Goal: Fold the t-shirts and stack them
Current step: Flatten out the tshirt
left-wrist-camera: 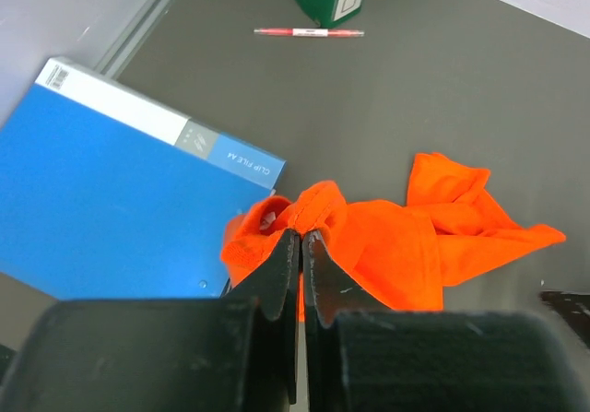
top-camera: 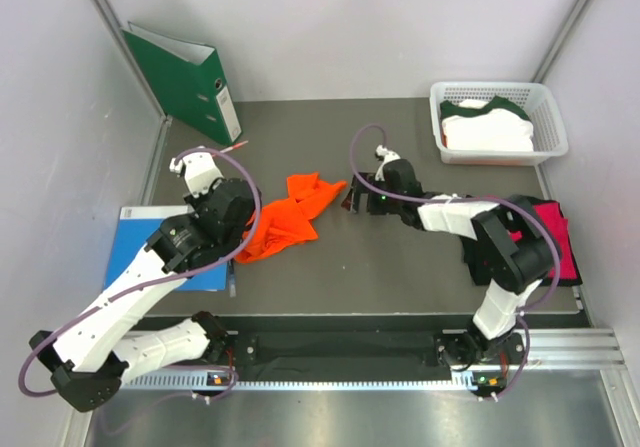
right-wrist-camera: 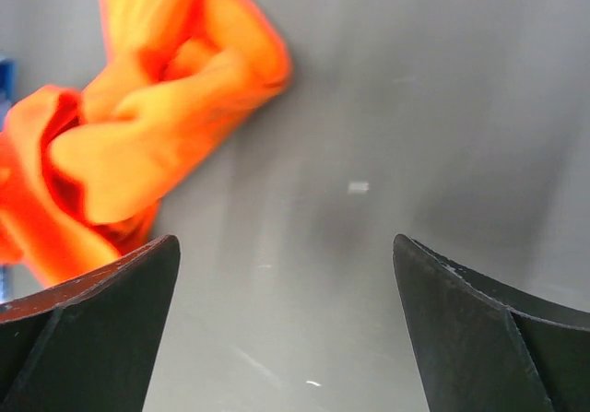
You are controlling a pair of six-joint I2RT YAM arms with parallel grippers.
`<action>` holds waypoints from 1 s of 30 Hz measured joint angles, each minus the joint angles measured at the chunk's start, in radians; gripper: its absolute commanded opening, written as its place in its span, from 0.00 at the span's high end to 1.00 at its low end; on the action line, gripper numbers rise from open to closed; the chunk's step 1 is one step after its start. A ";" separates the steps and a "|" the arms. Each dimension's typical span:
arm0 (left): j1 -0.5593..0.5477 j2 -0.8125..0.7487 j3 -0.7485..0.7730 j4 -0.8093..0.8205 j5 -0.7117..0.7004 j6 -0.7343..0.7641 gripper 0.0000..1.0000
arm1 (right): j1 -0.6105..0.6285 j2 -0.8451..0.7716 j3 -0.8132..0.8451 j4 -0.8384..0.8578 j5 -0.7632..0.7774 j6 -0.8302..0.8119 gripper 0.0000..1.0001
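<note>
On the matte grey desk (top-camera: 400, 277), the orange t-shirt (top-camera: 290, 217) lies crumpled in soft folds left of centre. A magenta t-shirt (top-camera: 565, 239) is half hidden under the right arm (top-camera: 500, 247). The left gripper (left-wrist-camera: 301, 237) jaws pinch orange cloth; the right gripper (right-wrist-camera: 284, 246) jaws gape wide.

Top camera high, looking down on whole table (top-camera: 400, 277) — 2 wrist cameras close-in; all 3 share orange t-shirt (left-wrist-camera: 387, 246).
</note>
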 measured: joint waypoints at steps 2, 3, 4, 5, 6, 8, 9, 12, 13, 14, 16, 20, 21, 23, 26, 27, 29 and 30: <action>0.000 -0.003 -0.004 -0.011 -0.007 -0.011 0.98 | 0.027 0.035 0.016 0.018 -0.039 0.022 0.04; 0.000 -0.003 -0.006 -0.013 -0.008 -0.015 0.98 | 0.036 0.048 0.021 0.022 -0.053 0.031 0.05; 0.000 -0.003 -0.008 -0.014 -0.009 -0.018 0.98 | 0.047 0.063 0.023 0.033 -0.070 0.046 0.05; 0.000 -0.002 -0.011 -0.015 -0.010 -0.021 0.98 | 0.056 0.072 0.024 0.043 -0.085 0.056 0.06; 0.000 -0.001 -0.013 -0.016 -0.011 -0.023 0.98 | 0.064 0.077 0.027 0.053 -0.096 0.068 0.06; 0.000 0.005 -0.018 -0.018 -0.011 -0.025 0.99 | 0.082 0.082 0.028 0.071 -0.117 0.091 0.06; 0.000 0.009 -0.019 -0.018 -0.011 -0.026 0.99 | 0.092 0.082 0.028 0.074 -0.126 0.101 0.07; 0.000 0.021 -0.027 -0.017 -0.011 -0.025 1.00 | 0.122 0.085 0.029 0.101 -0.151 0.131 0.10; 0.000 0.023 -0.032 -0.016 -0.011 -0.025 1.00 | 0.133 0.091 0.036 0.110 -0.162 0.143 0.12; 0.000 0.024 -0.035 -0.016 -0.011 -0.025 1.00 | 0.144 0.102 0.045 0.126 -0.170 0.153 0.14; 0.000 0.027 -0.038 -0.017 -0.011 -0.025 1.00 | 0.163 0.126 0.055 0.160 -0.191 0.177 0.17; 0.001 0.027 -0.043 -0.015 -0.011 -0.025 1.00 | 0.197 0.167 0.060 0.203 -0.227 0.224 0.38; 0.001 0.027 -0.046 -0.014 -0.011 -0.025 1.00 | 0.205 0.179 0.060 0.208 -0.234 0.237 0.48; 0.002 0.026 -0.050 -0.014 -0.012 -0.025 1.00 | 0.220 0.197 0.060 0.214 -0.247 0.257 0.75; 0.003 0.026 -0.054 -0.014 -0.013 -0.025 1.00 | 0.235 0.209 0.060 0.220 -0.258 0.286 0.99; 0.004 0.024 -0.056 -0.014 -0.015 -0.025 1.00 | 0.238 0.209 0.060 0.222 -0.261 0.293 1.00; 0.006 0.021 -0.058 -0.015 -0.016 -0.025 1.00 | 0.238 0.209 0.060 0.228 -0.262 0.300 1.00; 0.007 0.018 -0.060 -0.015 -0.018 -0.025 1.00 | 0.238 0.207 0.060 0.227 -0.257 0.301 1.00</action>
